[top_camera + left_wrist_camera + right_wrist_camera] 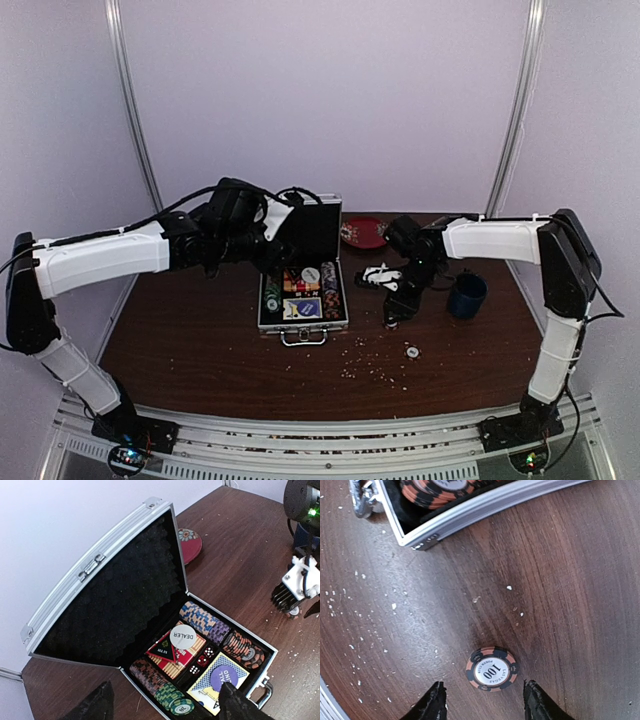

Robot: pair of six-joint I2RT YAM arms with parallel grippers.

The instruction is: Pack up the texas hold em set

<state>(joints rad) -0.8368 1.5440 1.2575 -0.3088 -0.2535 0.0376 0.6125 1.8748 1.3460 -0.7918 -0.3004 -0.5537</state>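
**Ana:** Where is the set?

**Ben:** The silver case (302, 324) sits near the middle of the counter (200, 330). Its lid (312, 225) stands upright on the 12 o'clock side, and its handle (303, 338) is at 6 o'clock, toward the arm bases.

**Ana:** What is packed in it?

**Ben:** Rows of poker chips (202, 621) stand on edge in the slots along the tray's sides. Between them lie two card decks (202, 690) and red dice (202, 661) in a small slot. A white dealer button (182, 636) lies on top of the red deck. The lid is lined with black foam.

**Ana:** Is anything outside the case?

**Ben:** Two loose chips (492, 669), one of them orange and black and marked 100. It lies flat on the counter at about 4 o'clock from the case, apart from it.

**Ana:** What about the right gripper?

**Ben:** The right gripper (484, 691) hangs over that chip. Its jaws are parted about as wide as the chip and hold nothing. The chip lies just ahead of the tips, and I see neither finger touching it.

**Ana:** And the left?

**Ben:** The left gripper (165, 692) is above the case, at about 11 o'clock from the tray, close in front of the lid. Its jaws are wide apart with nothing between them.

**Ana:** What else is on the counter?

**Ben:** A red plate (362, 233) at 1 o'clock from the case, just beside the lid. A dark blue mug (467, 296) stands at 3 o'clock, beyond the right gripper. Pale crumbs (372, 375) are scattered at about 5 o'clock.
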